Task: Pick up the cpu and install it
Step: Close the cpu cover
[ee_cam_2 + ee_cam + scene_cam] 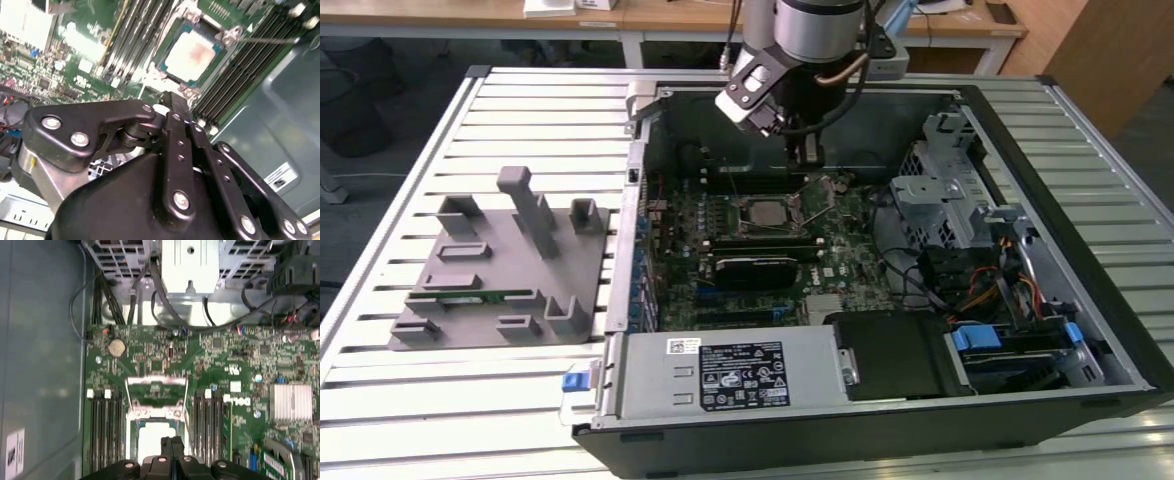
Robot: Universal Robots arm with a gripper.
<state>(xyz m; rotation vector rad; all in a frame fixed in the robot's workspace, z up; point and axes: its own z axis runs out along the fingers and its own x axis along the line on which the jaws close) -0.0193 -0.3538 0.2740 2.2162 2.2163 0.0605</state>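
The cpu (192,55) lies open from above, memory slots (132,40) crowding both its sides.

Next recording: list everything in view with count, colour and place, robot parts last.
cpu: one, silvery-white, lying in the motherboard socket.
motherboard: one, green, inside the case.
black block: one, black, on the motherboard beside the socket.
computer case: one, black and grey, open, on the table.
fixture plate: one, grey, at the exterior view's left of the case.
memory stick: one, green, lying in the fixture plate.
table: one, silver, slatted.
gripper: one, black, shut and empty, over the socket.
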